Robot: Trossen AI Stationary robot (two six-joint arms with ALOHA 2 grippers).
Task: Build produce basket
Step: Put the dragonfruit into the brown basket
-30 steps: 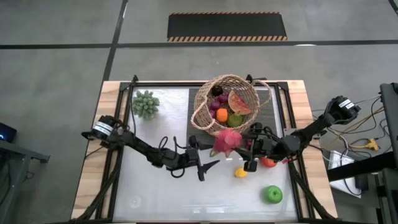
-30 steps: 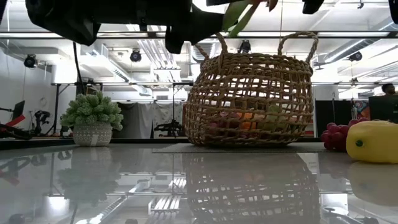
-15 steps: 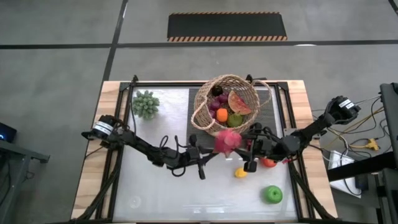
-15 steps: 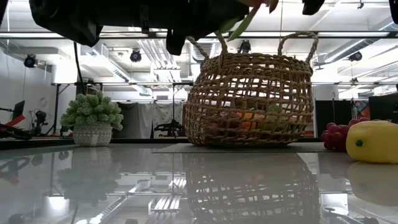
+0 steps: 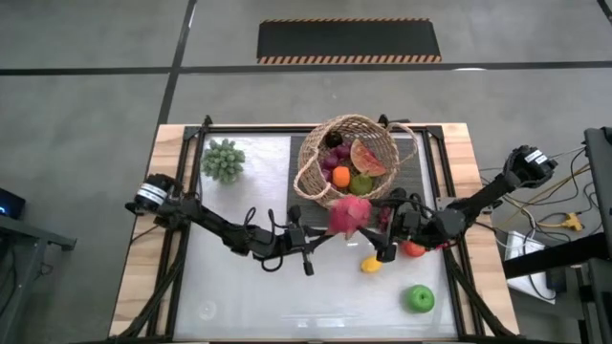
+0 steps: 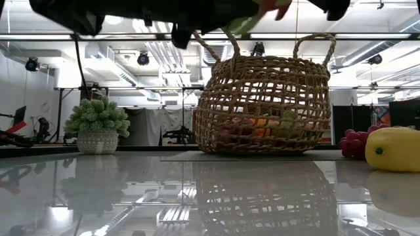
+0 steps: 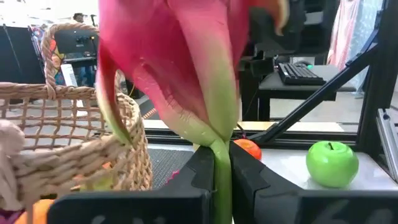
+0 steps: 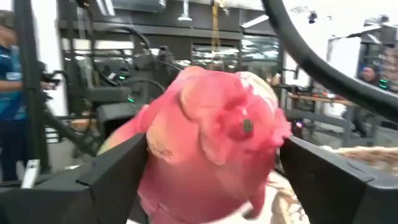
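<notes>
The woven basket stands at the far middle of the table and holds grapes, an orange and a watermelon slice. Just in front of its near rim, the pink dragon fruit hangs in the air between my two grippers. My left gripper is shut on one of its green-tipped leaves. My right gripper is open, with a finger on each side of the fruit. Whether they touch it, I cannot tell. A lemon, a tomato and a green apple lie on the table. My left gripper pinches the green tip of one dragon fruit leaf between its two fingers. It comes in level from the table's left side. The fruit sits beyond the fingertips, lifted clear of the table, close to the basket's near rim.
A small potted plant stands at the far left. A bunch of red grapes lies beside the lemon in the low view. The basket sits on a dark mat. Bare table lies at the near left.
My left gripper has shut on the dragon fruit's leaf, its open fingers having closed together. My right gripper has opened around the fruit. The fruit stays in the air near the basket's rim, shifted slightly toward the left.
</notes>
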